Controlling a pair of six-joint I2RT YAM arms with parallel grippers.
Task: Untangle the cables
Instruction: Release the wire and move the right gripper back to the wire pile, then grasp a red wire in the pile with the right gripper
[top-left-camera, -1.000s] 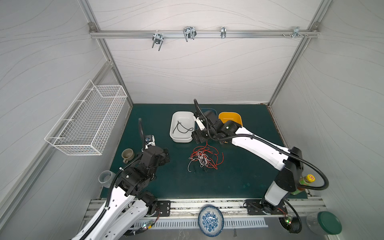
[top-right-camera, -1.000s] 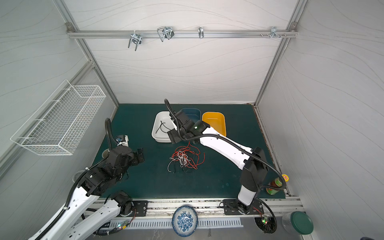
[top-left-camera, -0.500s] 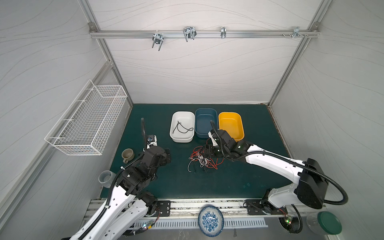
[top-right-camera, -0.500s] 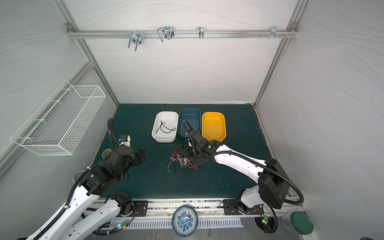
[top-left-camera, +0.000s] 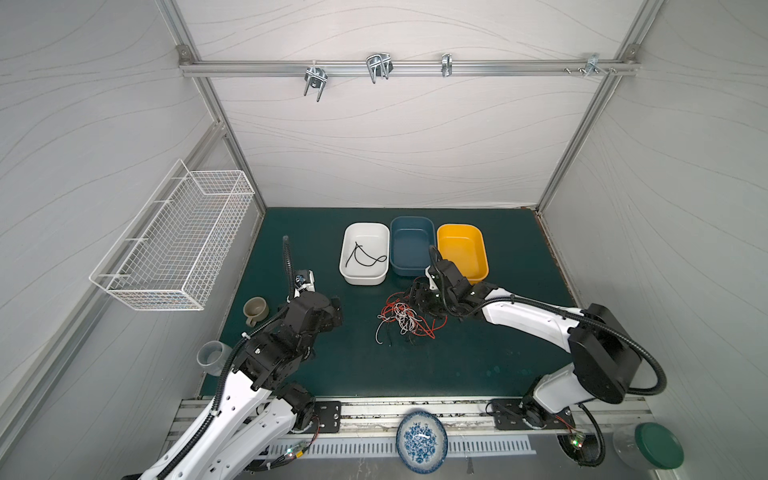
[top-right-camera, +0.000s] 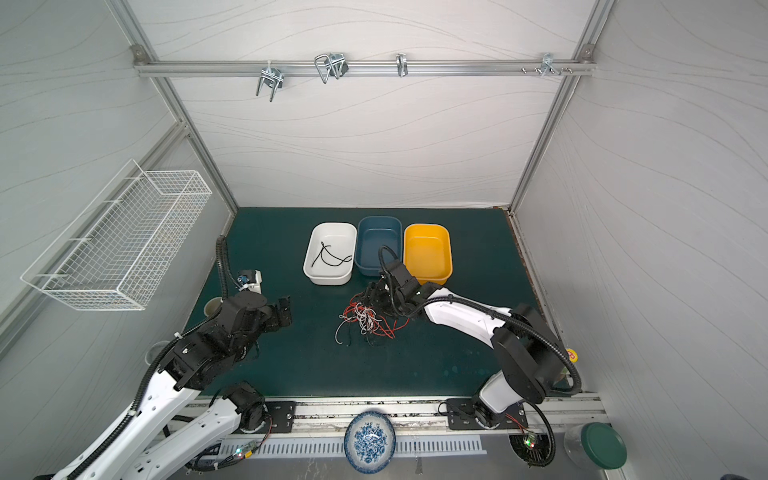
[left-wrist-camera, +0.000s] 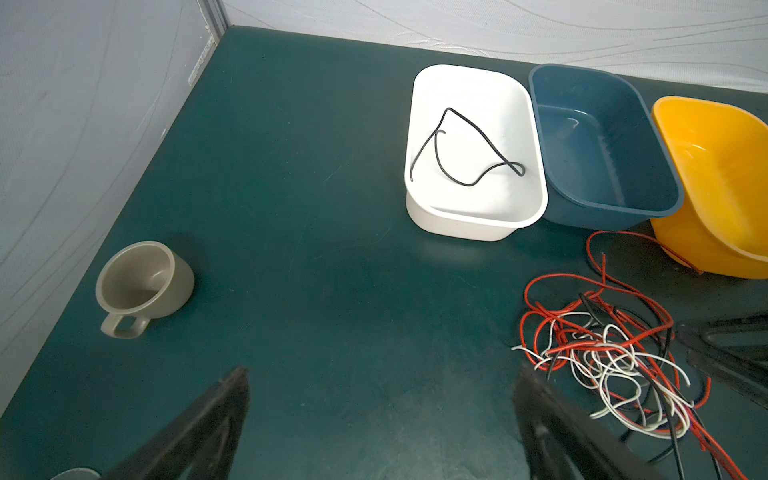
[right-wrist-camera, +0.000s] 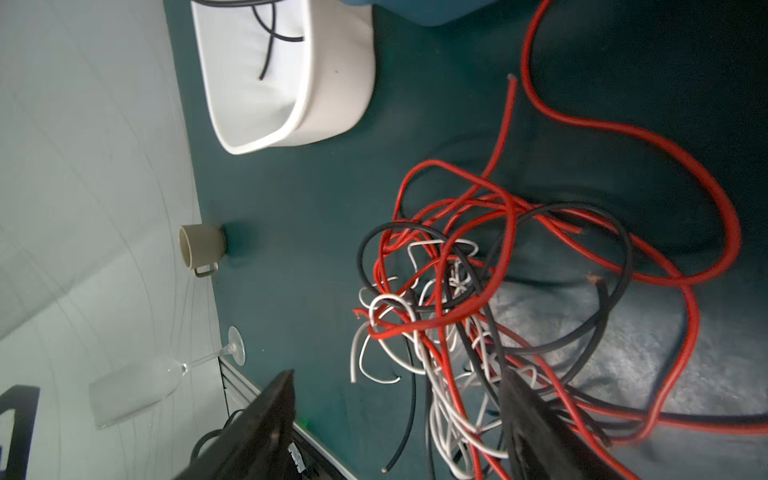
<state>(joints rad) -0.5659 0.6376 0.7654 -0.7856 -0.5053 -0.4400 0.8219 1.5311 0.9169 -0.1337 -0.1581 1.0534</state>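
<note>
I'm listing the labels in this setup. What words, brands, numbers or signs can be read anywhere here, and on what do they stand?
No text here can be read.
Red mark on a small yellow object: too small to read.
Plate: blue pattern only, no letters.
White tray, blue tray, yellow tray, cup: plain, no print visible.

The green table (top-left-camera: 353, 365) bears a white tub (top-left-camera: 364, 281), blue tub (top-left-camera: 411, 219), yellow tub (top-left-camera: 461, 249), cup (top-left-camera: 255, 309) and tangled cables (top-left-camera: 401, 320).
</note>
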